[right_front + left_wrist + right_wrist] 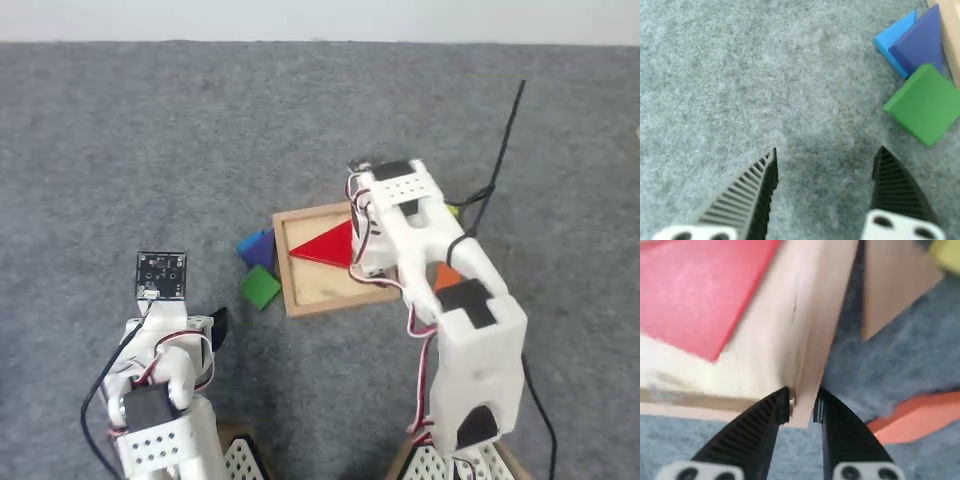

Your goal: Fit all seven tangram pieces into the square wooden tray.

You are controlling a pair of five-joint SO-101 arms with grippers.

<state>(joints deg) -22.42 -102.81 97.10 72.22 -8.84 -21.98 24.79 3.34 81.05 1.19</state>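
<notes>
- The left gripper (828, 155) hung low over bare grey carpet (740, 75) with its fingers spread wide and nothing between them. It was near the loose pieces but touched none of them.
- A blue piece (252, 242) and a purple piece (266, 252) lay together against the outside of the tray's left wall, the purple one seemingly lapping over the blue. The green square (260, 287) sat just beside them on the carpet. Risk: any sideways shift of the tray would shove this cluster, or ride the wall up onto it.
- The tray (320, 285) lay flat on the carpet. It held one piece, the red triangle (328, 245), which left most of the task undone by my estimate. Risk: the triangle sat unrestrained, so a tilted or jerked tray could slide it out of position.
- The right gripper (802, 399) had its fingers pressed onto the tray's wall at a near corner, pinching the wood. Risk: a hold on a thin edge at one corner is likely to let the tray pivot or slip if it is dragged or lifted.
- The orange piece (446, 275) lay on the carpet just beside that corner, partly under the right arm. A yellow piece (947, 252) lay beyond the tray's far right side. Risk: a tray moved to the right could strike the orange piece.
</notes>
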